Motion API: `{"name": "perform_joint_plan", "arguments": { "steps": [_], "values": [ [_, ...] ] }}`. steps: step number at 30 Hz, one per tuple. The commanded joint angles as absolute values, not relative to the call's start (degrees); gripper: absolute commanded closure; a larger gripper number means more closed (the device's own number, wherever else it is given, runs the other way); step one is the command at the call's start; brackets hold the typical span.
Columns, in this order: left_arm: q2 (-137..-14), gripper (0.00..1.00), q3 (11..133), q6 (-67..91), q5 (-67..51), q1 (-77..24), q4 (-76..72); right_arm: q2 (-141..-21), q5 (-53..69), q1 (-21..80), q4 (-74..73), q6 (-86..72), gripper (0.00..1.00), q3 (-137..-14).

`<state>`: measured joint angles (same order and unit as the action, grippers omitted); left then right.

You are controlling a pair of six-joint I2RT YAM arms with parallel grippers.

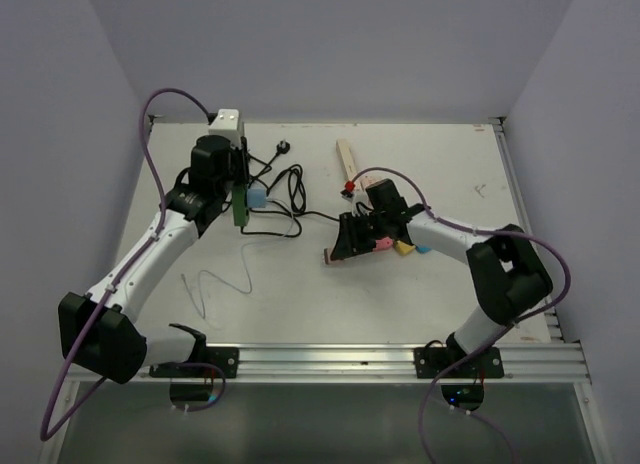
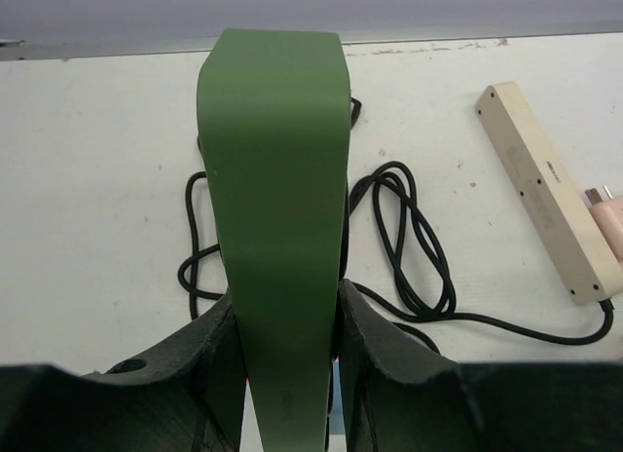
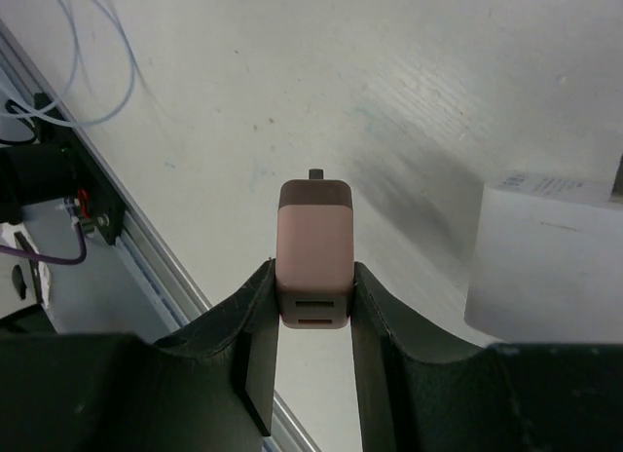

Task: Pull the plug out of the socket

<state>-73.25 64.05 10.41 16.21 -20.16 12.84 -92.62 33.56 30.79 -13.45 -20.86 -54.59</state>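
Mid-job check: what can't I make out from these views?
socket outlets: left wrist view shows only its plain side; the left hand covers its lower part.
light blue block beside the socket: too small in top view to tell if plugged in.
pink plug pins: right wrist view, mostly hidden behind its body in the right hand.

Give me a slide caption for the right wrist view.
Right gripper shut on a pink plug, prong pointing outward, over the white table.

Robot lab test cell: white tabletop [image 1: 400,304] boxed by plain pale walls [image 1: 330,44], two arms [image 1: 150,252] bolted to an aluminium rail [image 1: 340,360].
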Motion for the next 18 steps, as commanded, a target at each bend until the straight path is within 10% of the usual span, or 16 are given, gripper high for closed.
{"name": "perform_joint_plan", "arguments": {
  "steps": [1, 7, 11, 18],
  "values": [
    [-70.84, 1.0, 63.55, 13.88, 11.08, -20.21, 5.45, -96.66, 39.46, 30.94, -6.95, -22.23, 1.0, -53.62],
    [-70.31, 1.0, 62.23, 14.33, 8.26, -20.21, 4.48, -100.02, 36.58, 30.94, -5.19, -22.68, 0.89, -52.47],
    [-70.22, 1.0, 61.61, 14.41, 7.47, -20.21, 4.31, -99.76, 33.32, 30.76, -7.11, -22.15, 0.53, -52.29],
    [-70.14, 1.0, 61.26, 14.24, 6.33, -20.21, 4.13, -94.93, 26.37, 30.85, -12.12, -19.52, 0.25, -53.96]
  ]
}}
